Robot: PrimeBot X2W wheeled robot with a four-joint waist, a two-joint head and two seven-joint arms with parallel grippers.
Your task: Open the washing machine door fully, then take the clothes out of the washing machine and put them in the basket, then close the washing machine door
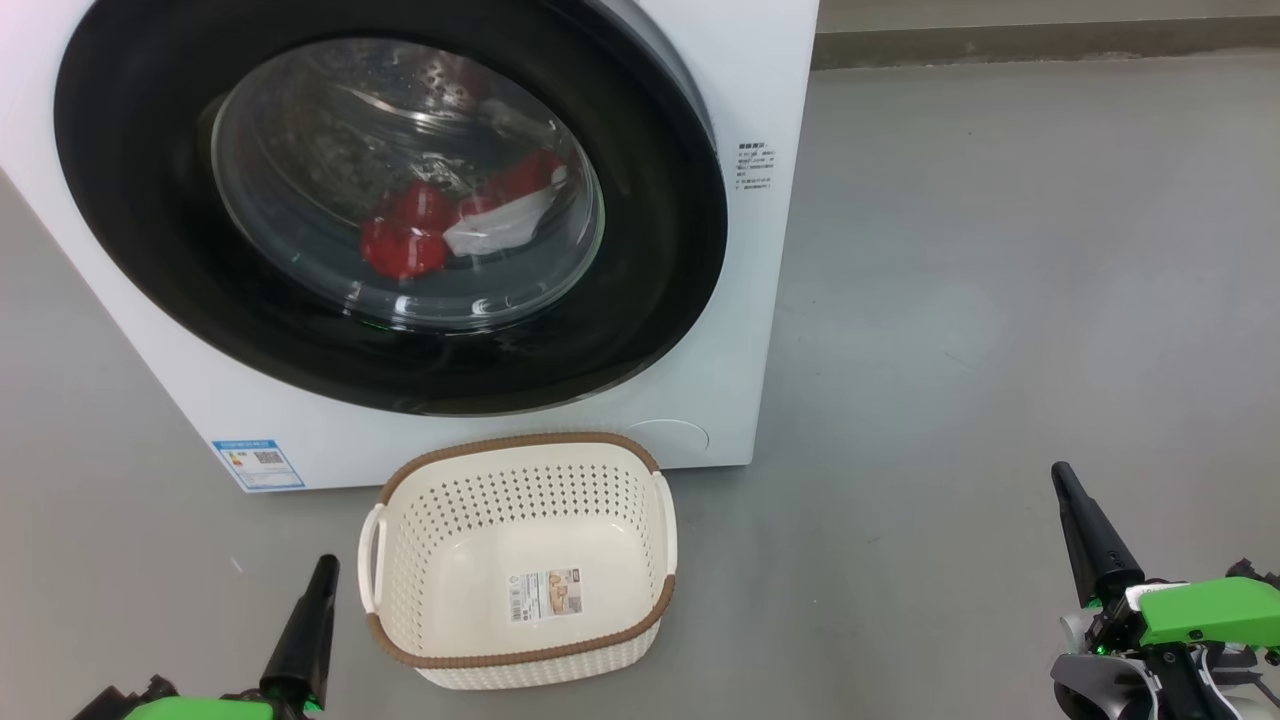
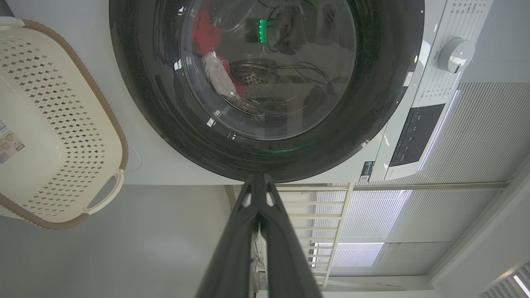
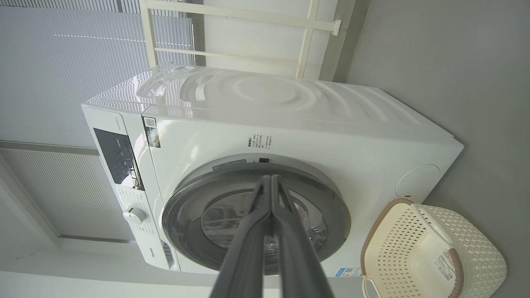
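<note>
Status: washing machine door (image 1: 300,160) slightly ajar, clothes (image 1: 420,235) behind its glass. Empty basket (image 1: 520,441) on floor just before it. Left gripper (image 1: 327,565), right gripper (image 1: 1060,472) closed together, empty. Risk: swinging door may knock basket.

A smooth grey floor (image 1: 1000,300) is laid throughout. In the head view it is seen from 1 to 5 o'clock, with soft reflections on it. A darker skirting (image 1: 1040,45) is fitted at 1 o'clock, with a pale wall (image 1: 1000,12) above it. In the left wrist view, white slatted blinds (image 2: 455,231) are seen at 4 o'clock, backlit in bright bands. A cream barred frame (image 2: 310,188) is seen beside them at 5 o'clock.
</note>
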